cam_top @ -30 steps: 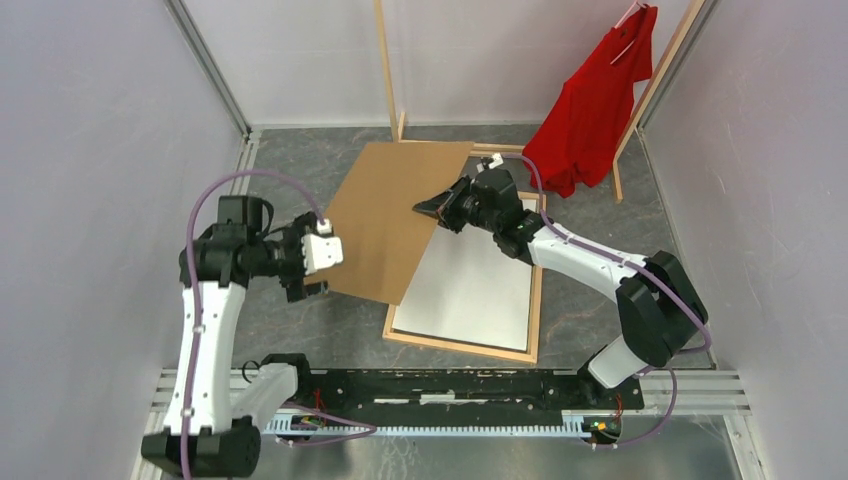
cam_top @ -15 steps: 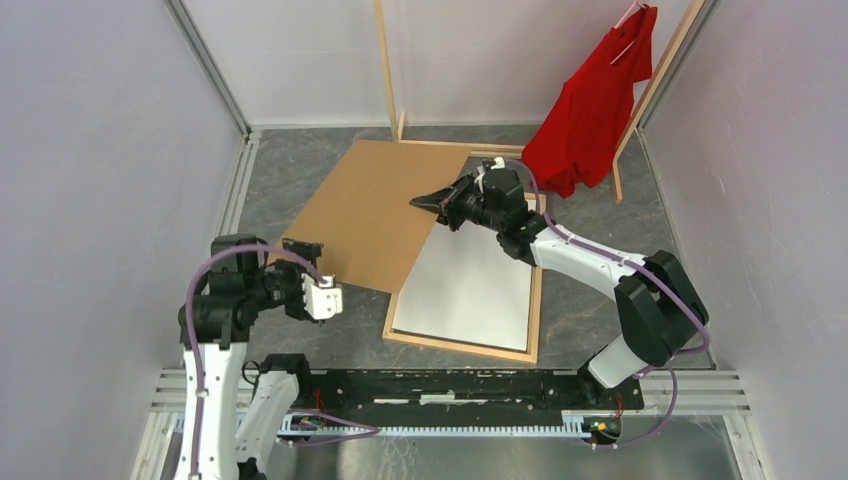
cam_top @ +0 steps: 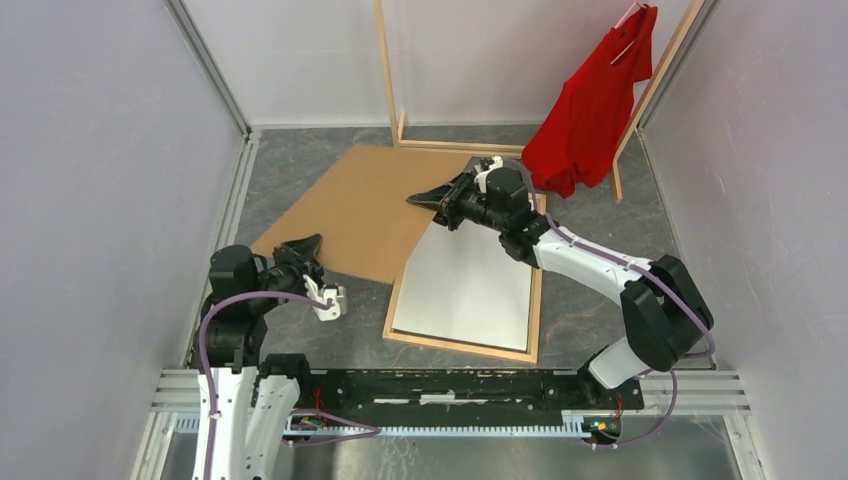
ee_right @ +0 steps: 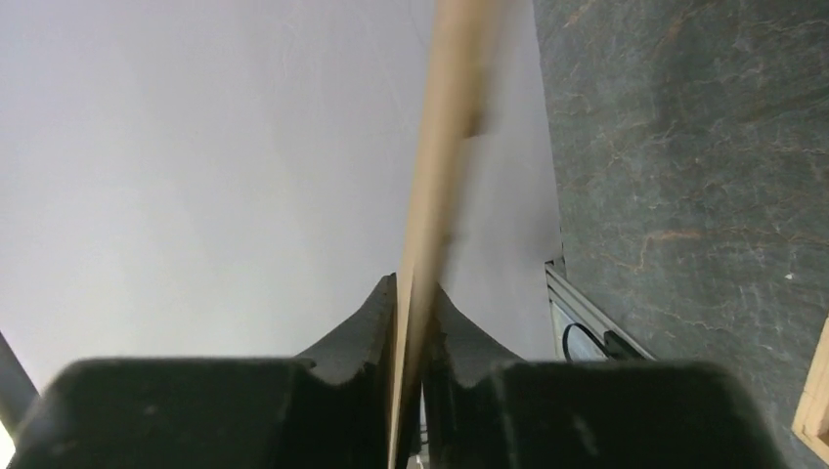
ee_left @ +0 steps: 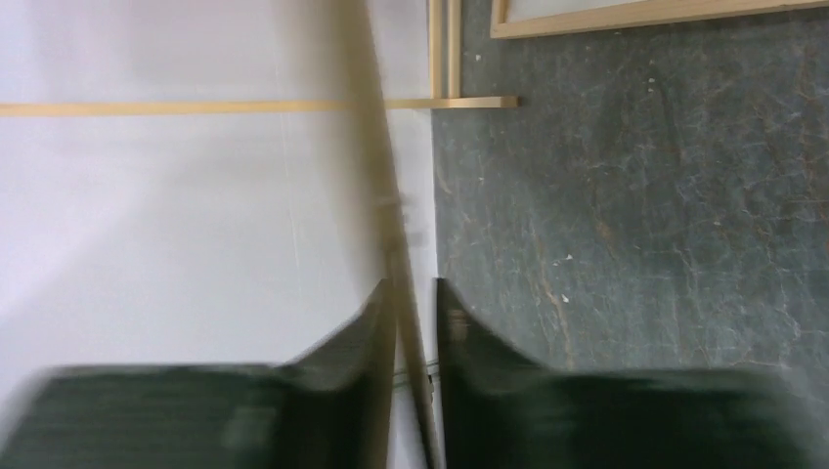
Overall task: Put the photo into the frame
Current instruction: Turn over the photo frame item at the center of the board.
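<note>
Can't read a single word, number or logo anywhere here. Flat brown cardboard board (cam_top: 350, 210) mid-picture is plain, same for the white paper sheet (cam_top: 465, 290) beside it.

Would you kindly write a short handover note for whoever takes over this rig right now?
Left end effector: straddles the near-left edge of the brown backing board; the blurred view does not show whether it grips.
Right end effector: shut on the board's right edge, over the frame's far-left part.
Photo: white side up, lying inside the frame.
Done: photo appears seated.
Left: probably lay the board over the photo.
</note>
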You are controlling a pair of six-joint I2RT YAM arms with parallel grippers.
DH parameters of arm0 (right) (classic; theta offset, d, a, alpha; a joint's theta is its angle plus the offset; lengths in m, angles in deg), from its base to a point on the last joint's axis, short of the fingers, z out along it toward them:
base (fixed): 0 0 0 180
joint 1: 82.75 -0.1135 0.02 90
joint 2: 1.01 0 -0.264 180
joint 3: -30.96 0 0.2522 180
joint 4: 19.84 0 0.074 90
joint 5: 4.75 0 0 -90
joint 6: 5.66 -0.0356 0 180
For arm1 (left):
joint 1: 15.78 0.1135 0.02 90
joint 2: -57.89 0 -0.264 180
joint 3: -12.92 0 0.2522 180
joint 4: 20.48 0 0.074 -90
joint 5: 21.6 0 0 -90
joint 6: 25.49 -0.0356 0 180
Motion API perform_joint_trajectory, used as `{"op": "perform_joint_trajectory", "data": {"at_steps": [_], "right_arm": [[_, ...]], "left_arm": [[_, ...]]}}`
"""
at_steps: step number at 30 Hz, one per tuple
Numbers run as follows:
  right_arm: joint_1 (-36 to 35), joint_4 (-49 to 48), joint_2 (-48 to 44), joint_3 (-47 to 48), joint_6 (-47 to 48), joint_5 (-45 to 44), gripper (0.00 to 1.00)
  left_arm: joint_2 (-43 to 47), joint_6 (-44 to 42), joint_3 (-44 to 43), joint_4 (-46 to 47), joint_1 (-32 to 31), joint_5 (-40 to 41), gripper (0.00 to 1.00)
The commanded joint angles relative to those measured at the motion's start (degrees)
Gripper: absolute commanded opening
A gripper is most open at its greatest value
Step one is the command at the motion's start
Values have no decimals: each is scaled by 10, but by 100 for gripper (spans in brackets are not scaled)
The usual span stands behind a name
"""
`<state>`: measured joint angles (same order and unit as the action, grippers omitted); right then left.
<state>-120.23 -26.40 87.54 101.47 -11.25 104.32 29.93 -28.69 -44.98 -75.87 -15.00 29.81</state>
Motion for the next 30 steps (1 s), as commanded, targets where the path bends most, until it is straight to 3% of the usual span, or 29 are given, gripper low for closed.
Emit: {"op": "perform_joint_trajectory", "data": {"at_steps": [1, 2, 8, 13, 19, 21, 23, 25, 30], "right_arm": [[-6, -47, -45, 14, 20, 35, 27], [-5, -41, -45, 17, 38, 47, 35], [-1, 20, -64, 14, 185, 128, 70], [25, 194, -113, 27, 422, 162, 80], [51, 462, -229, 142, 818, 63, 84], [50, 438, -302, 122, 895, -9, 85], [50, 353, -380, 64, 971, -22, 88], [50, 313, -425, 34, 1041, 14, 91], [50, 324, -457, 30, 1238, 249, 79]], "left_arm": [[10, -38, 5, 90, -1, -11, 13], [16, -23, 11, 120, -1, -15, 3], [50, -13, 59, 248, -1, -17, 2], [22, 46, 9, 229, -1, -7, 2], [-70, 109, -148, 35, -1, -31, 2], [-101, 112, -198, -35, -1, -52, 2], [-134, 89, -248, -125, -1, -77, 2], [-157, 65, -280, -188, -1, -94, 2], [-214, 15, -359, -327, -1, -103, 2]]}}
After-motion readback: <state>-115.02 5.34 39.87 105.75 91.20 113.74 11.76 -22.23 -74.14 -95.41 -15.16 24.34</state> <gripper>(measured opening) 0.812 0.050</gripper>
